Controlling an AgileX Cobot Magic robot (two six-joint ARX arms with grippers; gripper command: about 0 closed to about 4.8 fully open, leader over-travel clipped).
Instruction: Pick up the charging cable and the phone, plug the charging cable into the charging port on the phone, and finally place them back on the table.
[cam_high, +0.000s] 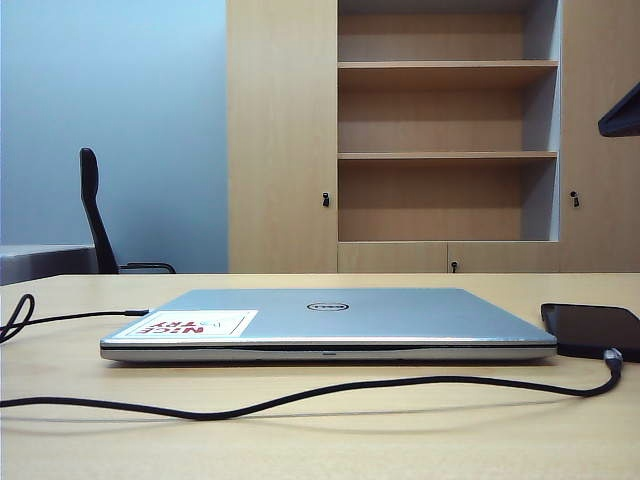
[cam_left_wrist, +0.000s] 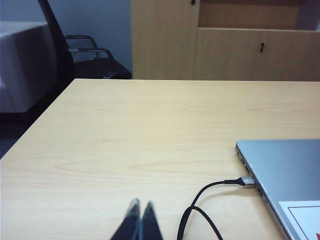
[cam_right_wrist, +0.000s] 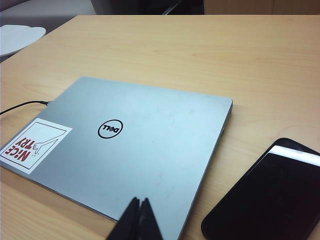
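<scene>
Phone-wise, the thin flat black smartphone lies on the pale beige wood-grain table at three o'clock of the closed silver laptop, the thin black charging cable seemingly plugged into its near short edge. The right gripper, jaws pressed together and empty, hovers over the laptop's near edge; the phone sits at its three o'clock, nearer than to the left gripper, likewise closed, beside the cable's laptop end.

A closed silver laptop lies flat, a red-and-white sticker on one corner of its lid. Behind stand a wooden cabinet with open shelves and a black chair against a blue wall.
</scene>
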